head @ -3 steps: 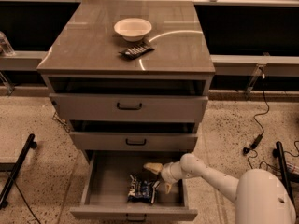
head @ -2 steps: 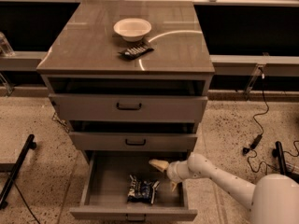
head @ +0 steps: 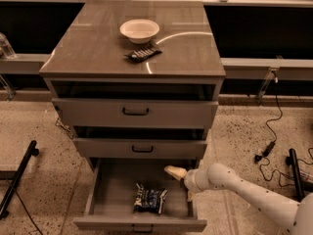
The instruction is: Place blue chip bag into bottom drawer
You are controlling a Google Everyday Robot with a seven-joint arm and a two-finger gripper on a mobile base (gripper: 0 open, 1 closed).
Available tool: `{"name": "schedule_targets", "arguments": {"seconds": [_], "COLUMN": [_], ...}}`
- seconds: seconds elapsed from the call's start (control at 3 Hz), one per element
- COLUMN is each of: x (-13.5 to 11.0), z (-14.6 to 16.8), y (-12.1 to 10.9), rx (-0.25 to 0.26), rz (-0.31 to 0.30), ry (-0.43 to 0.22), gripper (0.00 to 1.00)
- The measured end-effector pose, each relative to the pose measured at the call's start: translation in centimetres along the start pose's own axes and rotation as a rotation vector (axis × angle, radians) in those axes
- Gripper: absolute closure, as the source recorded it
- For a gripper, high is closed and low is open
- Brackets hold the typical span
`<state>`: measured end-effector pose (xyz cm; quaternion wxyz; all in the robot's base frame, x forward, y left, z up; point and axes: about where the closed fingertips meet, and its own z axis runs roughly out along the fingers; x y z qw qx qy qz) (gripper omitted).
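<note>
The blue chip bag (head: pixel 150 199) lies flat on the floor of the bottom drawer (head: pixel 141 223), which is pulled out, near its front middle. My gripper (head: pixel 182 183) is over the right side of the drawer, just right of and above the bag. Its fingers (head: pixel 174 171) are spread apart and hold nothing. The white arm reaches in from the lower right.
A white bowl (head: pixel 139 30) and a small dark ridged packet (head: pixel 143 54) sit on the cabinet top. The two upper drawers (head: pixel 135 112) are slightly pulled out. Cables (head: pixel 268 146) lie on the floor to the right; a dark stand leg (head: pixel 17 177) is at left.
The gripper has drawn back to the right and up, away from the bag. The bag stays lying in the drawer.
</note>
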<state>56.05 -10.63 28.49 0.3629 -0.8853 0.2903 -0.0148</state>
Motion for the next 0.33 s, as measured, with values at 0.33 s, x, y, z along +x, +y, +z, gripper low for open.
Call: {"name": "schedule_targets", "arguments": {"seconds": [0.33], "x": [-0.28], "z": [-0.66], "y": [-0.04], "rx": [-0.002], "rz": [-0.004], "ry": [0.005], "gripper": [0.00]}}
